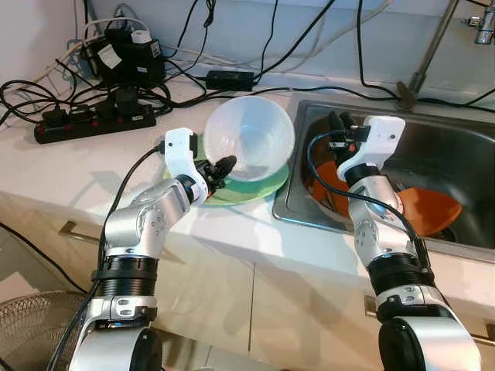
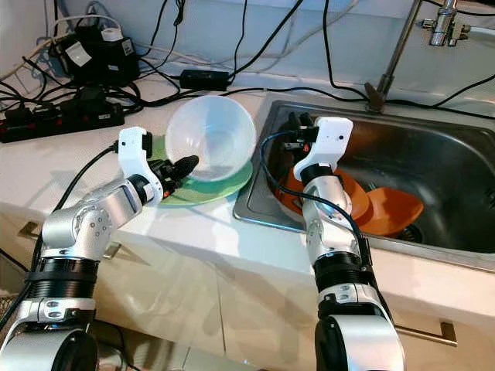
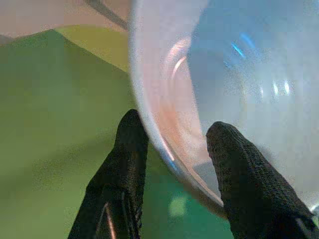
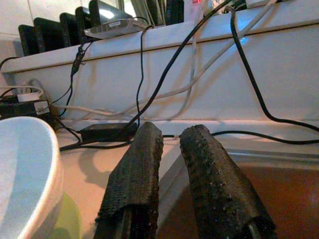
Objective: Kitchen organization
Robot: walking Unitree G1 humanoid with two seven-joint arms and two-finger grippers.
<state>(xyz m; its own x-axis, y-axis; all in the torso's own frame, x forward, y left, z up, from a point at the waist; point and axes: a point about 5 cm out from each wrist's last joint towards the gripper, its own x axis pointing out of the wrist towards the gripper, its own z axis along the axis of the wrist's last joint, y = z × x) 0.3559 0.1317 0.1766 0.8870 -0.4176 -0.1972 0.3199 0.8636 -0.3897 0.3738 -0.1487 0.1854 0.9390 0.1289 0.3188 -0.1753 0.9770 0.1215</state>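
A translucent white bowl (image 1: 247,135) stands tilted on its edge on a green plate (image 1: 267,185) on the counter, just left of the sink. My left gripper (image 3: 177,124) is shut on the bowl's near rim, one finger inside and one outside. My right gripper (image 4: 174,130) hovers over the sink's left end, its fingers close together with nothing between them. Below it, orange bowls (image 1: 433,210) lie in the steel sink (image 1: 288,202).
A black power strip (image 1: 93,120), adapters and many cables crowd the counter's back left. The faucet pipe (image 1: 429,50) rises behind the sink. Cabinet fronts with a handle (image 1: 73,230) lie below the counter edge. A wire basket (image 1: 31,325) sits on the floor.
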